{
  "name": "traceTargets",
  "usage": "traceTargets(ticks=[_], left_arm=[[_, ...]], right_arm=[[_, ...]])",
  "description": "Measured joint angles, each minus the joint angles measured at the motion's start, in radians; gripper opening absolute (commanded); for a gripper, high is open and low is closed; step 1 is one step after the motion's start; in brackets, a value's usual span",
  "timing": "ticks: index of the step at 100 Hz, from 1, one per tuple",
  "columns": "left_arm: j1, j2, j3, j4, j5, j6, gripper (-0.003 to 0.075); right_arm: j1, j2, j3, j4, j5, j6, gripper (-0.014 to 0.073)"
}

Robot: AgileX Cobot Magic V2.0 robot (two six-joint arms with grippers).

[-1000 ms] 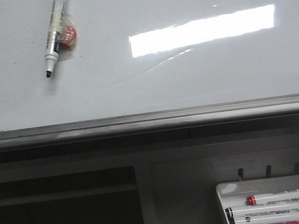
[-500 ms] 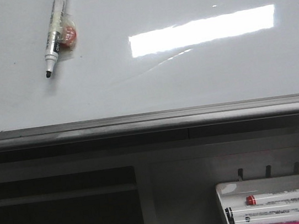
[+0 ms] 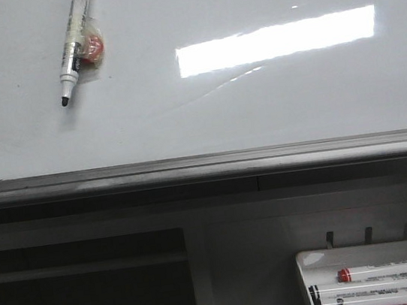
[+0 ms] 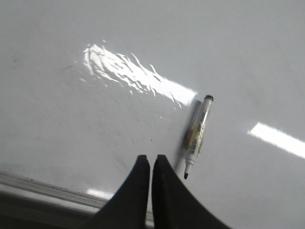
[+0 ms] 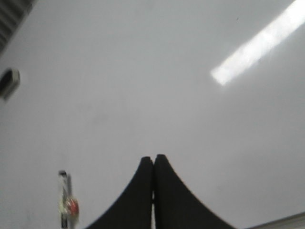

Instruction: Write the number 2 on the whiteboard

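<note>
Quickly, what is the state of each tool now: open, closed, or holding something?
Left tool: closed, holding nothing; the marker lies beside it on the whiteboard.
Right tool: closed, holding nothing.

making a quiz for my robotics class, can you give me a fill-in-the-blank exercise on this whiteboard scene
1. The uncapped marker lies on the ____.
2. The left gripper has its jaws ____.
3. The tip of the marker on the board is ____ in colour.
4. In the marker tray, the top marker has a ____ cap.

Missing words: whiteboard; shut; black; red
</note>
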Motion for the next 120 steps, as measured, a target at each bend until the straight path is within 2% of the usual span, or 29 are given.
traceTargets(ticks=[4,9,14,19,24,27,35,47,59,86,104,120], left_arm=[[0.000,0.054,-0.053,0.061,0.060,0.028,0.0046],[0.000,0.124,-0.138,0.105,0.124,0.082,0.0146],[0.000,0.199,-0.207,0.127,0.179,0.151,0.0300],[0.000,0.279,-0.271,0.136,0.225,0.224,0.0418],[0.000,0.361,-0.329,0.138,0.262,0.267,0.0487],[0.000,0.421,-0.359,0.133,0.283,0.282,0.0500],[0.000,0.549,-0.445,0.079,0.318,0.340,0.0475],[-0.015,0.725,-0.548,-0.095,0.353,0.532,0.0400],[-0.068,0.869,-0.624,-0.230,0.354,0.628,0.0379],[-0.203,1.101,-0.693,-0.261,0.251,0.653,0.0378],[-0.230,1.204,-0.695,-0.258,0.164,0.657,0.0371],[-0.230,1.263,-0.695,-0.258,0.103,0.657,0.0274]], right_arm=[[0.000,0.021,-0.045,-0.045,0.065,-0.017,0.0001],[0.000,0.050,-0.091,-0.076,0.144,-0.051,0.0073],[0.000,0.082,-0.133,-0.092,0.187,-0.087,0.0162],[0.000,0.121,-0.168,-0.103,0.215,-0.113,0.0246],[0.000,0.156,-0.198,-0.107,0.237,-0.127,0.0311],[0.000,0.176,-0.216,-0.110,0.249,-0.136,0.0339],[0.000,0.230,-0.245,-0.112,0.282,-0.146,0.0347],[0.000,0.292,-0.259,-0.112,0.297,-0.149,0.0347],[0.000,0.307,-0.261,-0.113,0.299,-0.150,0.0347],[0.000,0.305,-0.261,-0.113,0.299,-0.151,0.0347],[0.000,0.305,-0.261,-0.113,0.299,-0.153,0.0347],[0.000,0.305,-0.261,-0.113,0.301,-0.153,0.0347]])
